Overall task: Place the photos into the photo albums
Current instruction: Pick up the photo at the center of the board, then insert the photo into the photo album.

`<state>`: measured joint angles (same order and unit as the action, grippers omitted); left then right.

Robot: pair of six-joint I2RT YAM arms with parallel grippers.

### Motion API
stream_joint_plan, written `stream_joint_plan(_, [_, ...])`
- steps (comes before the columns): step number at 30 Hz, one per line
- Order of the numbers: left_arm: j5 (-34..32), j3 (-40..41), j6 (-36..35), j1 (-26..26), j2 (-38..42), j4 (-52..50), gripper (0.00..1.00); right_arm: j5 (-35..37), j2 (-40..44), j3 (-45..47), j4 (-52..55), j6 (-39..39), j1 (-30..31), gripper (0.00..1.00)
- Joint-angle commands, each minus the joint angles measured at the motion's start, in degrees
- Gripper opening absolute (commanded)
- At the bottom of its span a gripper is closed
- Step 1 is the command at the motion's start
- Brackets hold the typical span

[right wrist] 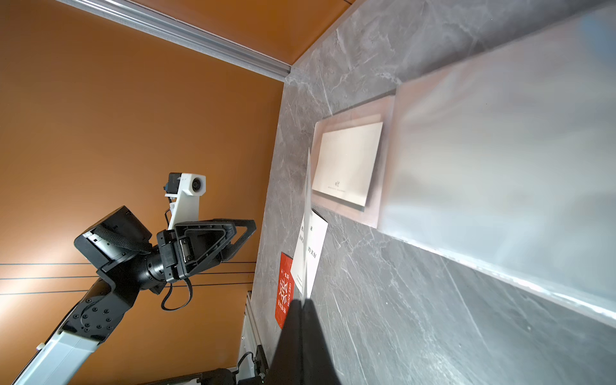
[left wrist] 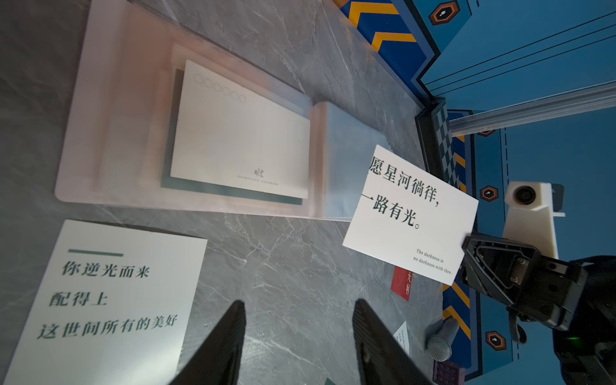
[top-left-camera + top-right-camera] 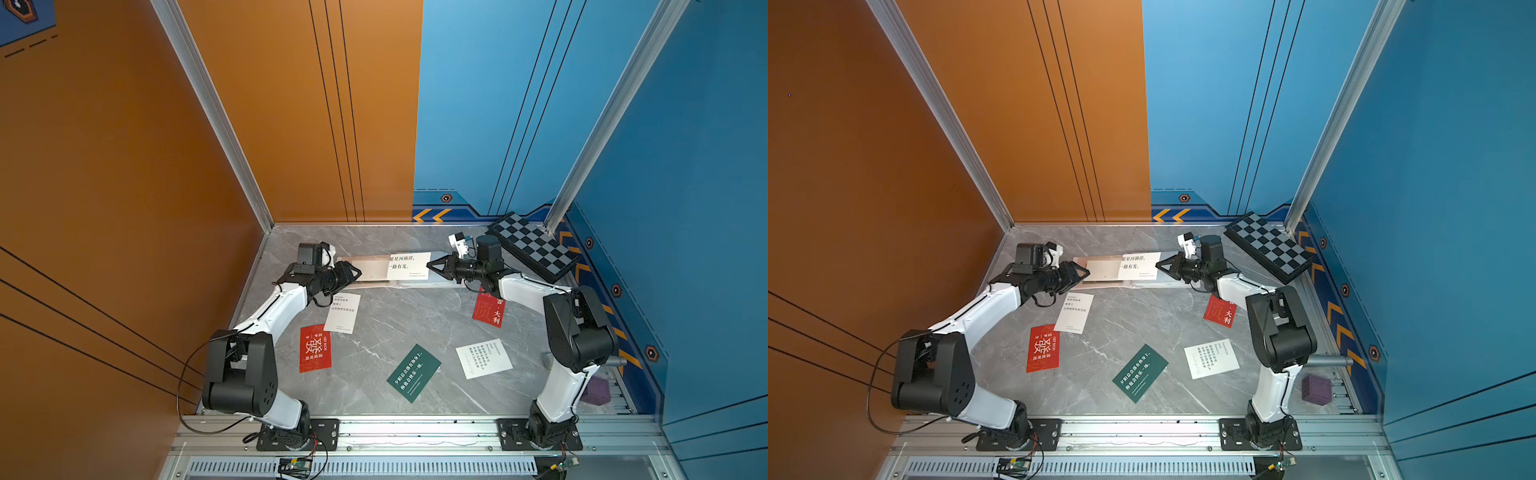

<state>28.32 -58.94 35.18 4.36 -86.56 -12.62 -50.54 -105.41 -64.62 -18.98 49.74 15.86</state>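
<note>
Photo album (image 2: 110, 133) lay open at rear of worktop (image 3: 395, 316), with 1 pale card (image 2: 240, 140) in a sleeve. Right jaws were shut on edge of white card (image 3: 409, 266), held above the clear sleeve pages. Left jaws stood part-open, empty, near album.

both top views: high, looking down on grey marble counter (image 3: 395, 316) (image 3: 1121, 316) | wrist views: low, close, facing each other over the open pale-pink album (image 2: 100, 133)
</note>
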Motion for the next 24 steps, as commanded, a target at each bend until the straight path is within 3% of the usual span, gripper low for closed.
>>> stream_joint_plan(1, [1.77, -3.69, -0.54, -0.80, 0.69, -5.24, 0.54, 2.44, -0.19, -3.65, 6.15, -2.87, -0.38, 0.02])
stream_joint_plan(7, [2.14, -12.96, -3.11, -0.93, -2.85, -13.16, 0.54, 5.45, -0.05, -8.18, 18.68, -10.73, -0.71, 0.03])
stream_joint_plan(11, [1.73, -19.06, -1.78, -1.24, -7.06, -14.18, 0.54, 5.38, -0.54, -10.07, 21.39, -11.42, -1.40, 0.03])
stream_joint_plan(15, [-3.67, -23.72, -1.31, -1.03, -12.87, -14.10, 0.54, 5.98, -1.23, -11.67, 21.99, -11.26, -2.06, 0.03])
stream_joint_plan(18, [-0.60, -27.25, -1.53, -1.20, -18.02, -14.13, 0.54, 5.94, -2.55, -13.55, 23.17, -11.08, -2.25, 0.03])
stream_joint_plan(24, [0.46, -26.64, -2.87, -4.04, -20.60, -14.11, 0.54, 6.61, -4.55, -15.97, 24.58, -11.02, -2.30, 0.03])
